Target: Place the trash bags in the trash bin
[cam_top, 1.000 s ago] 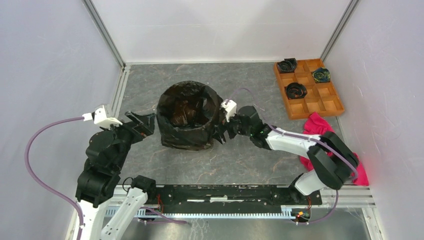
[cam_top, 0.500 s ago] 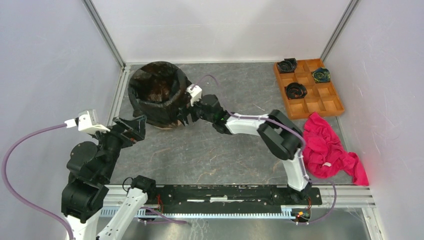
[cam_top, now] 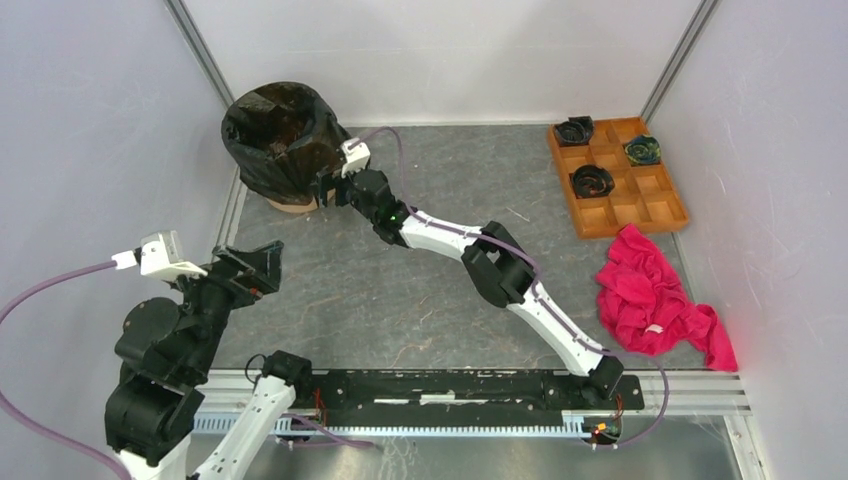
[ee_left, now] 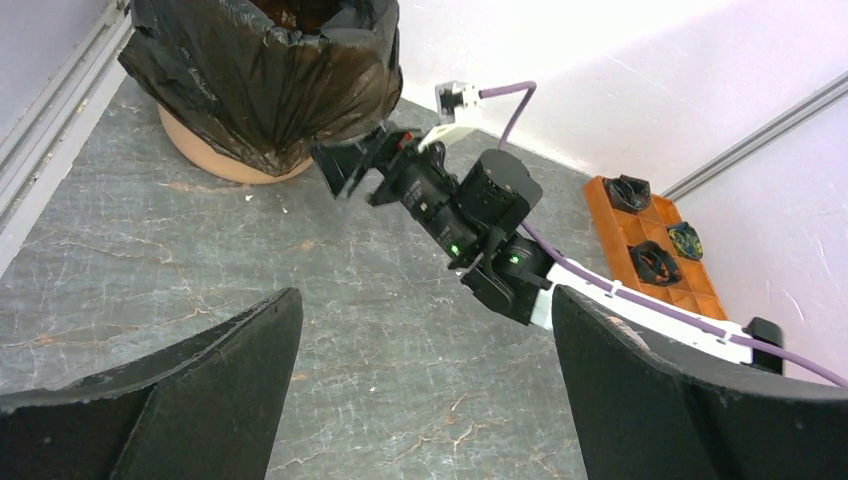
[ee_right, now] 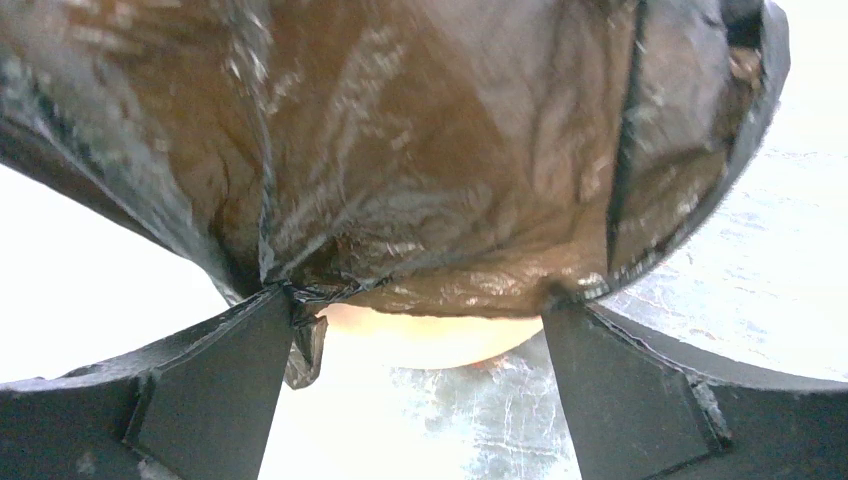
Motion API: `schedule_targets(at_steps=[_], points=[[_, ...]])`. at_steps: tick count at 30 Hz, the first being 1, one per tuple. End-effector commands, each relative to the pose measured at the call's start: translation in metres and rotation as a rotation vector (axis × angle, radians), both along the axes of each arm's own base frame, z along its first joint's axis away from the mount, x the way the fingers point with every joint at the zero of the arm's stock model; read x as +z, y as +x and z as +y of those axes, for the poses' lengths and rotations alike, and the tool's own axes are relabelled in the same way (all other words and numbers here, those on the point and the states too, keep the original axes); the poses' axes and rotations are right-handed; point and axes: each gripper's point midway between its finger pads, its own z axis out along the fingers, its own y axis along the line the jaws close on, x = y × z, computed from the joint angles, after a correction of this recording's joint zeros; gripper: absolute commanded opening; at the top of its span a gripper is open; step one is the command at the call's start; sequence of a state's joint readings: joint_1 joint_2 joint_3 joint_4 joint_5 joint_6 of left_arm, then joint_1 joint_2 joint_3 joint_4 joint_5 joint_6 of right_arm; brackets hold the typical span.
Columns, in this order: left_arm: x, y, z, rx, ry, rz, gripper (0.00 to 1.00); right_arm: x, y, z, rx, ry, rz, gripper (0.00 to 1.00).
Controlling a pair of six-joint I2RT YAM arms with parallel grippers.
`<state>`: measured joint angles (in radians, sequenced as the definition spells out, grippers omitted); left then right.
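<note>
The trash bag (cam_top: 278, 135), glossy crinkled black film, lines the trash bin and hangs over its walls. Only the bin's orange base (cam_top: 292, 204) shows below it, at the far left corner. My right gripper (cam_top: 325, 185) is open, its jaws spread against the bagged wall of the bin. In the right wrist view the bag (ee_right: 430, 150) fills the top, the bin's pale base (ee_right: 440, 340) shows below, and the gripper (ee_right: 420, 305) holds nothing. My left gripper (cam_top: 255, 265) is open and empty, near the left edge, well short of the bin. In the left wrist view (ee_left: 425, 300) it faces the bag (ee_left: 270, 70).
An orange-brown compartment tray (cam_top: 660, 205) with small black rolls sits at the far right. A pink-red cloth (cam_top: 655, 300) lies at the right. The metal rail (cam_top: 232, 200) and side wall stand right beside the bin. My right arm (cam_top: 500, 270) stretches across the table's middle.
The bagged bin has slid from the table's middle to the far left corner, with my right gripper against it. My left gripper has drawn back toward the near left.
</note>
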<state>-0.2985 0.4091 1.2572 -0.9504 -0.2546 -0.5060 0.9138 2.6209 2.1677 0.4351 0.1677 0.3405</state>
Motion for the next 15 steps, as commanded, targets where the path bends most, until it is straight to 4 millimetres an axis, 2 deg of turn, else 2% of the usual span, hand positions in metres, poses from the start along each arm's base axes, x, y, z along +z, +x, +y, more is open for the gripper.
schedule_targets(at_steps=[1,2,3,5,7,8,10,11,12,13,15], points=[[0.007,-0.007,0.006,0.012,0.028,-0.032,1.00,0.065,-0.028,-0.032,-0.005,0.032,-0.031,0.98],[0.008,-0.005,0.005,0.010,0.026,-0.038,1.00,0.076,-0.038,-0.044,0.001,0.015,-0.029,0.98],[0.008,-0.002,0.004,0.009,0.027,-0.040,1.00,0.072,-0.049,-0.055,0.013,-0.024,-0.003,0.98],[0.007,0.004,0.003,0.008,0.031,-0.044,1.00,0.082,-0.076,-0.078,0.067,-0.088,0.016,0.98],[0.009,0.011,0.000,0.006,0.034,-0.054,1.00,0.082,-0.106,-0.107,0.117,-0.162,0.028,0.98],[0.009,0.015,-0.001,0.003,0.036,-0.057,1.00,0.068,-0.121,-0.127,0.123,-0.218,0.049,0.98],[0.010,0.023,-0.004,-0.001,0.038,-0.063,1.00,0.066,-0.148,-0.167,0.121,-0.278,0.054,0.98],[0.012,0.027,-0.006,-0.002,0.037,-0.069,1.00,0.067,-0.161,-0.188,0.123,-0.311,0.046,0.98],[0.013,0.031,-0.008,-0.006,0.036,-0.072,1.00,0.078,-0.172,-0.209,0.108,-0.336,0.033,0.98],[0.015,0.035,-0.010,-0.009,0.034,-0.075,1.00,0.072,-0.179,-0.232,0.078,-0.392,0.042,0.98],[0.022,0.044,-0.014,-0.017,0.025,-0.089,1.00,0.091,-0.196,-0.276,0.020,-0.450,0.023,0.98]])
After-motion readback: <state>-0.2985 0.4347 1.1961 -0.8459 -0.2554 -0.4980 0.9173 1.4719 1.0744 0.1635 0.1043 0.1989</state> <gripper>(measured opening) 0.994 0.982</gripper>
